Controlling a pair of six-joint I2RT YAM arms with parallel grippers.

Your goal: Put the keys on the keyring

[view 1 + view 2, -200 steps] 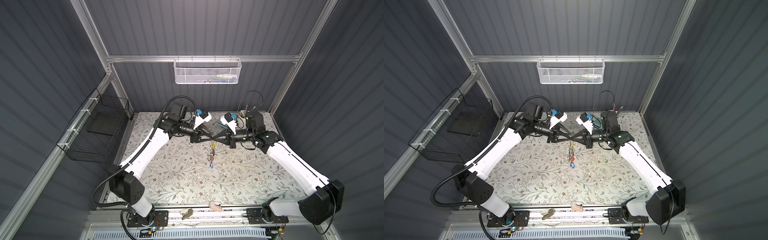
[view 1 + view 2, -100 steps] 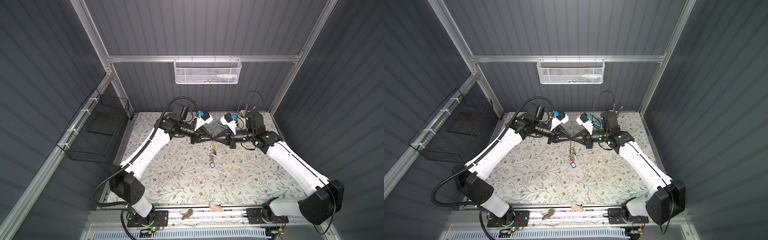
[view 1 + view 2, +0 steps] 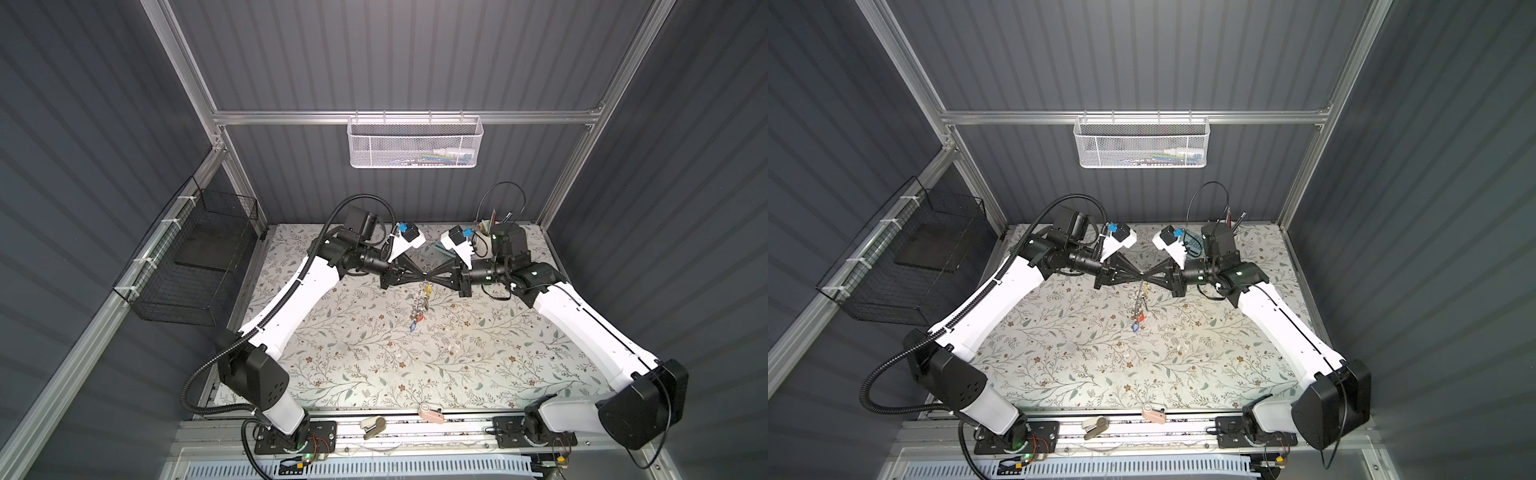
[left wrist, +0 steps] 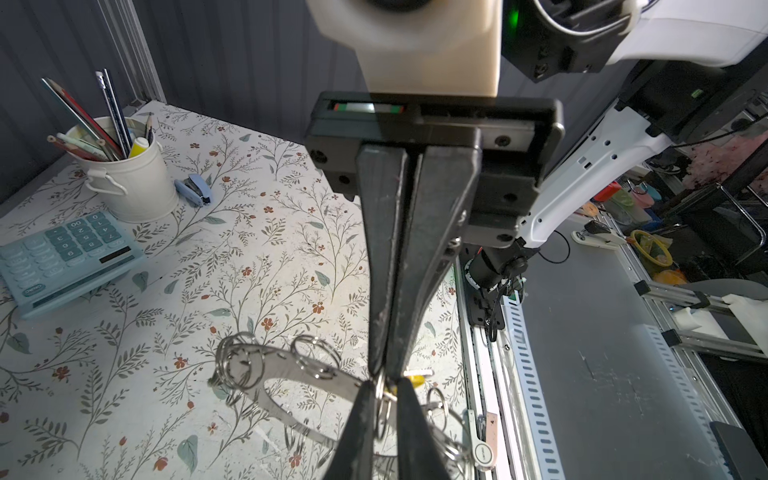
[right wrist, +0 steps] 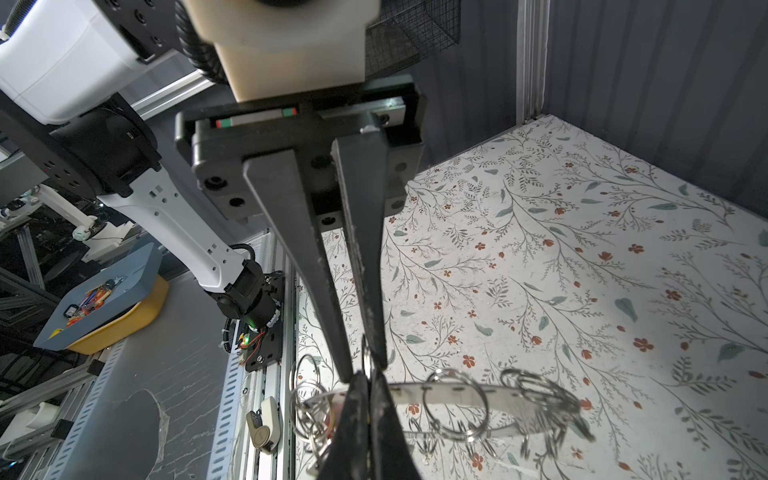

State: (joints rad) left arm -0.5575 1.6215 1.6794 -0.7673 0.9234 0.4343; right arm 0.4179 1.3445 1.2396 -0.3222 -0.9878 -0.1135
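Keyring (image 3: pixel 423 296) hanging, long axis ~vert.

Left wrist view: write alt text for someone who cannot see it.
Two black grippers meet tip to tip above a floral table: the left gripper pinches a small wire loop on a flat grey keyring, which the shut right gripper holds. A cup of pencils and a blue calculator stand on the table.
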